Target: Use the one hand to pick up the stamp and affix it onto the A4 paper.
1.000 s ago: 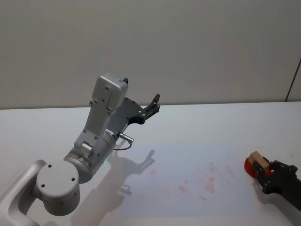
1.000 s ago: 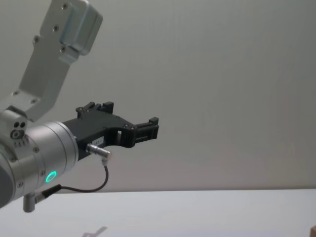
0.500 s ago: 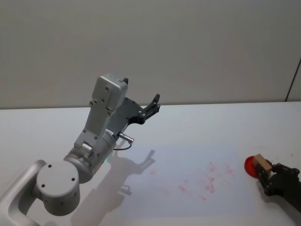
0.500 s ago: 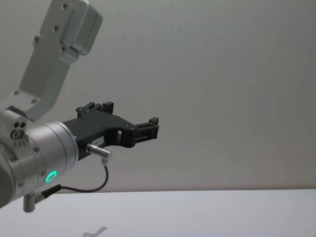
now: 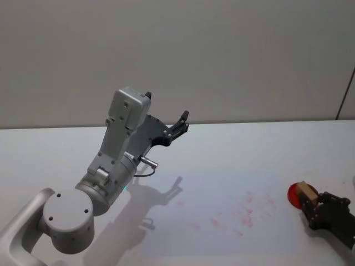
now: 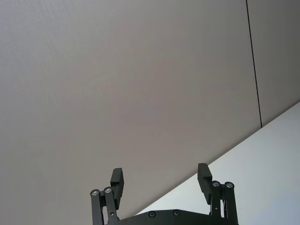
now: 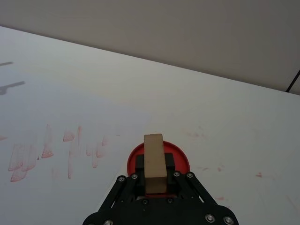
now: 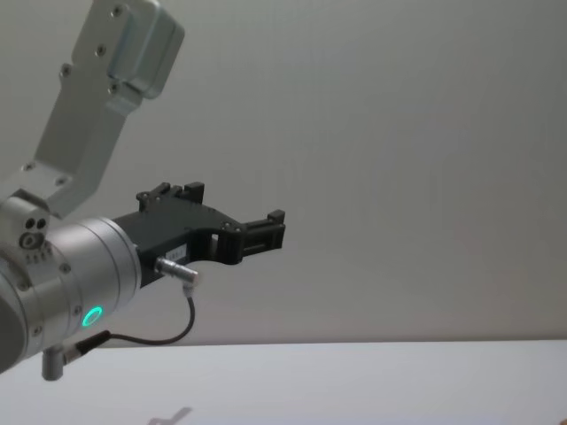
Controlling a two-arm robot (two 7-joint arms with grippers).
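The stamp (image 5: 305,192) (image 7: 154,162), a light-brown wooden block, stands on a round red ink pad (image 5: 296,195) (image 7: 158,159) at the table's right side. My right gripper (image 5: 312,205) (image 7: 154,172) is shut on the stamp, one black finger on each side. The A4 paper (image 5: 222,210) (image 7: 56,98) lies flat to the left of the pad and carries several faint red marks. My left gripper (image 5: 182,123) (image 6: 161,180) (image 8: 270,232) is raised well above the table at the left, open and holding nothing.
The grey left arm (image 5: 113,166) (image 8: 80,266) rises from the near left corner over the white table (image 5: 249,144). A plain wall stands behind. The right arm's black body (image 5: 338,219) lies along the lower right edge.
The right gripper with the stamp has come down slightly onto the red pad. The left arm has not moved.
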